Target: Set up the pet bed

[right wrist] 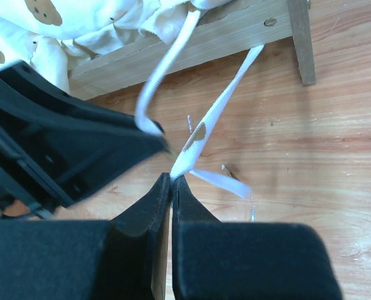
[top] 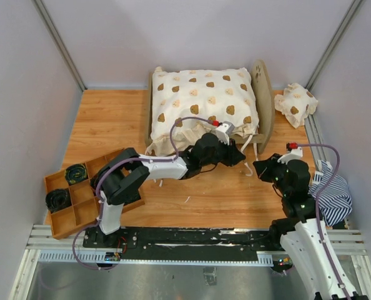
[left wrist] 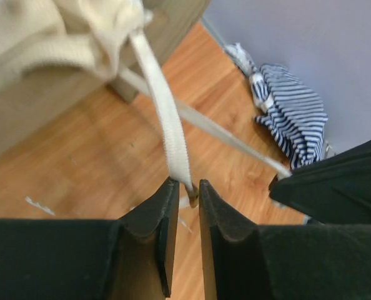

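Observation:
The pet bed (top: 263, 103), a plywood frame with an arched headboard on the right, stands at the back under a cream bear-print cover (top: 204, 100). Two cream tie straps hang from the cover's near right corner. My left gripper (top: 240, 156) is slightly open around one strap (left wrist: 172, 134), whose end sits between the fingertips in the left wrist view (left wrist: 187, 182). My right gripper (top: 258, 166) is shut on the other strap (right wrist: 215, 115), pinched at its tips (right wrist: 172, 177). The two grippers are close together in front of the bed. The blue-and-white striped cloth (top: 333, 194) lies crumpled at the right edge.
A small bear-print pillow (top: 296, 103) lies at the back right beside the headboard. A wooden compartment tray (top: 79, 197) with coiled black cables sits at the near left. The bed's leg (right wrist: 300, 40) stands just beyond my right fingers. Grey walls enclose the table.

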Robot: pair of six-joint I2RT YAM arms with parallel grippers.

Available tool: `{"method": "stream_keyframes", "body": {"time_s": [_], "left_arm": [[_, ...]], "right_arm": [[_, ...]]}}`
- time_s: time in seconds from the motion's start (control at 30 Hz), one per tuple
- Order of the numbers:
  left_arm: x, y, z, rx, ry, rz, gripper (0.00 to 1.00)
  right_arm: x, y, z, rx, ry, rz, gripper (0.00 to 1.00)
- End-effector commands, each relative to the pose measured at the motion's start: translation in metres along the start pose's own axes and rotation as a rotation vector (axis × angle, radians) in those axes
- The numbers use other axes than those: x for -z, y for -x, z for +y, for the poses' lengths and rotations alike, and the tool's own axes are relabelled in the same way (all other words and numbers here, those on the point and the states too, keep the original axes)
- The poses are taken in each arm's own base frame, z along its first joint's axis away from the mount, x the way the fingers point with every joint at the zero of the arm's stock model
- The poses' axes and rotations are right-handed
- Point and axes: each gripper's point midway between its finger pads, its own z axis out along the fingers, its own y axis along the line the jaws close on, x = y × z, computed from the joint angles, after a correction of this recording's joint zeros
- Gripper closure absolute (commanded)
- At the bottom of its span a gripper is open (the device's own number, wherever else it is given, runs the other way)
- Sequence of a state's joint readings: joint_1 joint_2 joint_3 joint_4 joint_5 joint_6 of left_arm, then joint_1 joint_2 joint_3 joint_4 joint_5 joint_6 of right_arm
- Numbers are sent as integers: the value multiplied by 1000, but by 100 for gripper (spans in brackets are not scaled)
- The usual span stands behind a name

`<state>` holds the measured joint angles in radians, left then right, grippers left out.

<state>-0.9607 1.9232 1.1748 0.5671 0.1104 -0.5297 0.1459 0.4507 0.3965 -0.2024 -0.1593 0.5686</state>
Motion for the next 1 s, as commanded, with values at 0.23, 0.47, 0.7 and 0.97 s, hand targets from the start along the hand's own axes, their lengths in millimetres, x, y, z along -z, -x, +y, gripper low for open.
{"method": "stream_keyframes", "body": {"time_s": [0.23,0.47,0.7,0.97], "left_arm": [[23,-7,-18,-166,-106,-50,47],[12,-4,-36,-254,-215,-40,45],[2,-5,-44,-247,-260,-29,44],[-7,-10,-41,-238,-247,-24,44]], "right_arm": [[-22,19,21,-109,44,35,100],[-29,21,20,-169,32,24,100],[-34,19,14,-176,-1,30,100],[-35,17,12,-205,-4,23,100]]}}
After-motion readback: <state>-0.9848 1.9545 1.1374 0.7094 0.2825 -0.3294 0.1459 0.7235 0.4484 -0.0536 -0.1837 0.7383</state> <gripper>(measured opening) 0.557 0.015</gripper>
